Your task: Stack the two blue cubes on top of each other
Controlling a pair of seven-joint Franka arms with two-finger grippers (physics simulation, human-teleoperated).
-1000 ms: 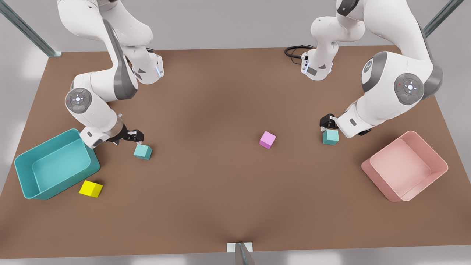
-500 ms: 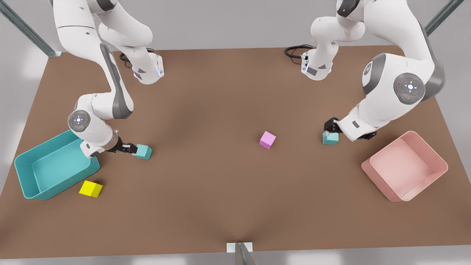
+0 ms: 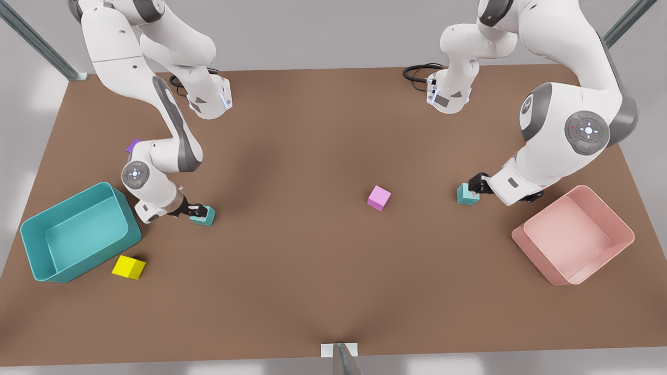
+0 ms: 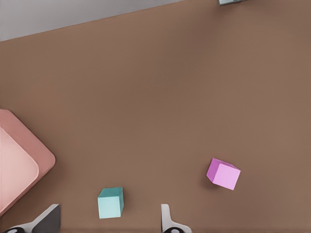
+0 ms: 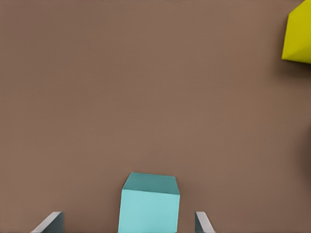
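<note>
We read the left gripper (image 3: 473, 188) at the front view's right: its 2 fingers (image 4: 166, 219) stand spread, with a small matte teal cube (image 4: 111, 203) between them, untouched on either side. This cube (image 3: 467, 194) rests on the brown tabletop (image 3: 312, 271). From it, a small pink-purple cube (image 3: 379, 198) lies at 9 o'clock, well apart, and a large pink rectangular bin (image 3: 573, 234) sits at 4 o'clock, near.

We read the right gripper (image 3: 200, 210) at the front view's left: its 2 fingers (image 5: 204, 223) are also spread, straddling the second small matte teal cube (image 5: 149, 204) with a gap on each side. That cube (image 3: 204, 217) rests on the tabletop too. From it, a large teal rectangular bin (image 3: 31, 245) lies at 8 o'clock, near, and a small yellow cube (image 3: 128, 267) lies at 7 o'clock, just beside the bin's wall. A small purple object (image 3: 133, 145) shows behind the right arm at 11 o'clock.

The 2 teal cubes lie well apart, unstacked.
</note>
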